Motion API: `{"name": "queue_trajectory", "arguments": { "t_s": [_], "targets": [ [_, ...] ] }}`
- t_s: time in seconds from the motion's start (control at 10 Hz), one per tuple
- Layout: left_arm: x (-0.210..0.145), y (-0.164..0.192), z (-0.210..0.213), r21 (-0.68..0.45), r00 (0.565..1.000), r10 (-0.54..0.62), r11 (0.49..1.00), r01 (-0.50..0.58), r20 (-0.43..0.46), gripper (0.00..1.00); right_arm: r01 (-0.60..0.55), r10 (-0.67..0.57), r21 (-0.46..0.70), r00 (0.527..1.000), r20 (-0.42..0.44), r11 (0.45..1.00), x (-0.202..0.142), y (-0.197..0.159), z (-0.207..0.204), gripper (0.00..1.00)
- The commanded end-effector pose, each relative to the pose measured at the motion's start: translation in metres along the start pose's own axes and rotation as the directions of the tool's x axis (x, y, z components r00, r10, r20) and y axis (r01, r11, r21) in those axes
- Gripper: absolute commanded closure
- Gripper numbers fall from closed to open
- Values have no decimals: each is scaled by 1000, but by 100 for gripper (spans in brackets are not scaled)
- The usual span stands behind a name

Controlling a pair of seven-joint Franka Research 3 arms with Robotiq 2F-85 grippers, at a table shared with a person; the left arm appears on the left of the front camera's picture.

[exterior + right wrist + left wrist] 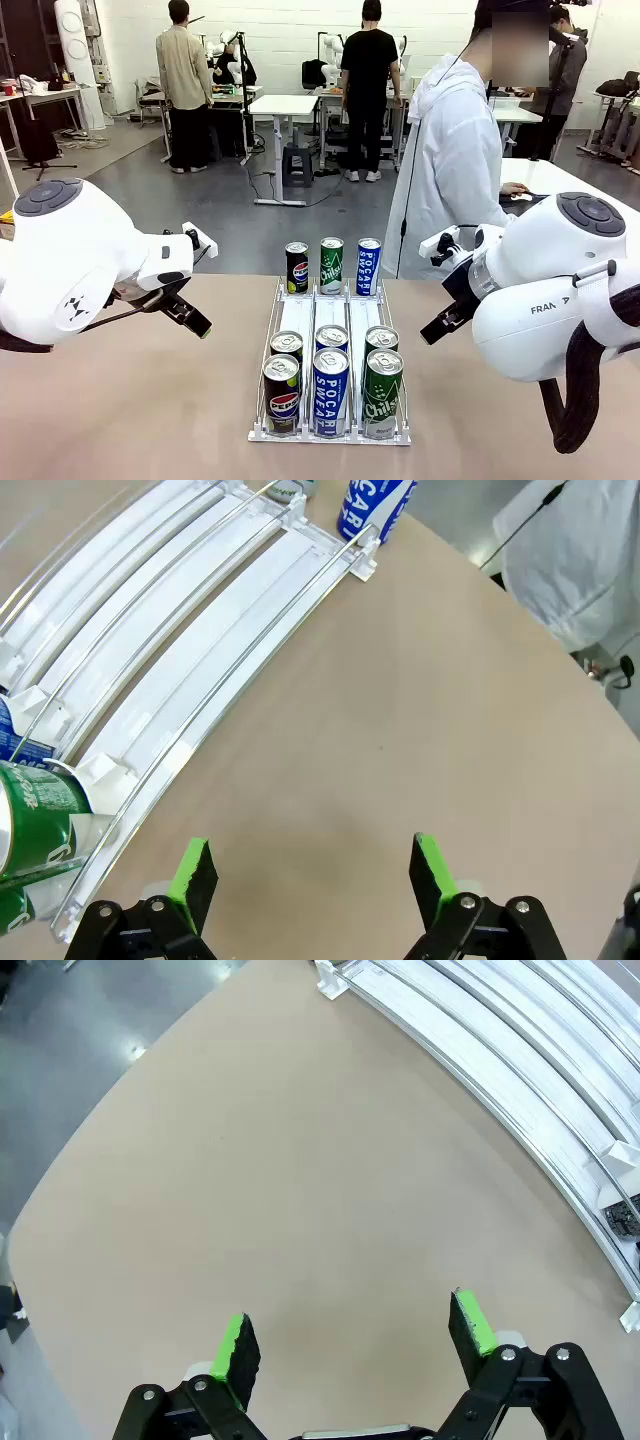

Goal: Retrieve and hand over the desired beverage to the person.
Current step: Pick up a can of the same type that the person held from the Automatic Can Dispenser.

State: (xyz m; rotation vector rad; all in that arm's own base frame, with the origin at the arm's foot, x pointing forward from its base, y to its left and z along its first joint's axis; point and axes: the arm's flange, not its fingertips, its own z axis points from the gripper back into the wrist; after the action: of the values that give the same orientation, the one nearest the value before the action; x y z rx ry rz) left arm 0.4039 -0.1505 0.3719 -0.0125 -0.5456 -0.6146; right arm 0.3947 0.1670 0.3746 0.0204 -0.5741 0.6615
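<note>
Cans sit in the rack while both arms hover empty on either side.

The cans (331, 385) stand upright in a white three-lane rack (330, 308) mid-surface (140, 410), six at the near end and three at the far end towards the person (450, 170). I cannot tell which is wanted. Each is probably stiff, smooth, rather slippery and weighty if full, so best pinched across the mid-body. The left fingers (235, 1352) and right fingers (432, 872) are spread wide, hold nothing, and angle down over bare surface flanking the rack.

Six cans (331, 385) crowd the white rack's (331, 312) near end; the person (450, 170) stands beyond.
</note>
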Motion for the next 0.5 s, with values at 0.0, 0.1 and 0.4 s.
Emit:
{"name": "queue_trajectory", "arguments": {
  "t_s": [0.0,0.1,0.4],
  "targets": [
    [0,0,0,0,1000,0,1000,0,0,0,0,0,0,1000,0,1000,0,0,0,0],
    [0,0,0,0,1000,0,1000,0,0,0,0,0,0,1000,0,1000,0,0,0,0],
    [0,0,0,0,1000,0,1000,0,0,0,0,0,0,1000,0,1000,0,0,0,0]
  ]
}}
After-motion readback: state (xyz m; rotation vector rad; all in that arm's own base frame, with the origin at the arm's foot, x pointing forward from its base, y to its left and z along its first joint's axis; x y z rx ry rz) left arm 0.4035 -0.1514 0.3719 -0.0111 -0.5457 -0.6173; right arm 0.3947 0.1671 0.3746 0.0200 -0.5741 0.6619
